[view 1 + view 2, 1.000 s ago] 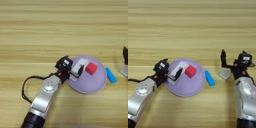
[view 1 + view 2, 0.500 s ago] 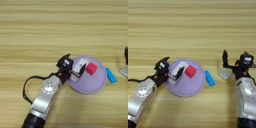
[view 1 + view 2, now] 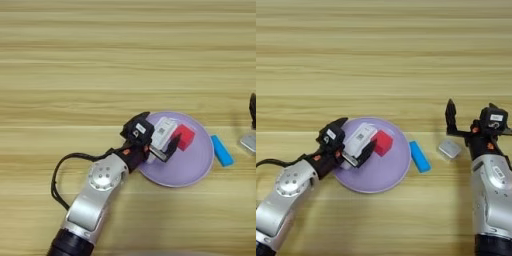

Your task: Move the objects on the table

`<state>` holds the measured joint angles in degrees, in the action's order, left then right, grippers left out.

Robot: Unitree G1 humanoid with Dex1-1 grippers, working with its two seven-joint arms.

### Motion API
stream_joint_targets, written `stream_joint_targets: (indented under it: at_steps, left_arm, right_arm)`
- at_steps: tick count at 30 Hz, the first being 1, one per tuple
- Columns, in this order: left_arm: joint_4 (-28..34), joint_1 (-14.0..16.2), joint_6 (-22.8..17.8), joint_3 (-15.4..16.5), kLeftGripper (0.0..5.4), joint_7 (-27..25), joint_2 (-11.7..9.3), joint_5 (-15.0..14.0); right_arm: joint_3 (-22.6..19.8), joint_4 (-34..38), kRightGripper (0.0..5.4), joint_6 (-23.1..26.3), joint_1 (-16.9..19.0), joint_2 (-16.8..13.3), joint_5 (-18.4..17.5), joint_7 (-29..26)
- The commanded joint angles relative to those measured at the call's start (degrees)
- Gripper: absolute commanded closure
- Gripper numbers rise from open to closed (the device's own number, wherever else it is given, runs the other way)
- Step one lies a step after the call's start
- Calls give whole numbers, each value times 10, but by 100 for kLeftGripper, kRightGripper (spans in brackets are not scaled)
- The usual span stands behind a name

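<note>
Left hand (image 3: pixel 353 145) lower left, fingers spread around white device (image 3: pixel 357 141) on purple plate (image 3: pixel 381 175) beside red cube (image 3: pixel 383 142). Right hand (image 3: pixel 468 120) open over grey block (image 3: pixel 449 148), centre right; blue bar (image 3: pixel 419 156) on counter (image 3: pixel 384 55).

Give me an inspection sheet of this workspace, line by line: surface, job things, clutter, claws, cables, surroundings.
Surface: wooden table.
Job things: white device and red cube on purple plate; blue bar and grey block on the table right of it.
Clutter: nothing seen.
Claws: left claw open around the white device; right claw open just behind the grey block.
Cables: black cable looping off left arm.
Surroundings: nothing seen.
</note>
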<state>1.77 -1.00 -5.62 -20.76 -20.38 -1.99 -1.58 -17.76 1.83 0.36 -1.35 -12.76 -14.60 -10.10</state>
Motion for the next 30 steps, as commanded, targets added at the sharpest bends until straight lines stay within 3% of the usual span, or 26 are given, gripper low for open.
stream_joint_targets:
  at_steps: [1, 13, 30]
  left_arm:
    - [-26, -16, 10, -11, 1, -9, 11, 2]
    - [-85, -47, 31, -38, 1, -19, 29, 10]
    - [-164, -76, 57, -36, 1, -17, 42, 18]
  right_arm:
    - [1, -3, 0, -1, -10, -3, 3, 4]
    - [-1, -5, 0, -3, -8, -4, 1, 4]
    - [1, 5, 0, 1, -4, -2, 1, 8]
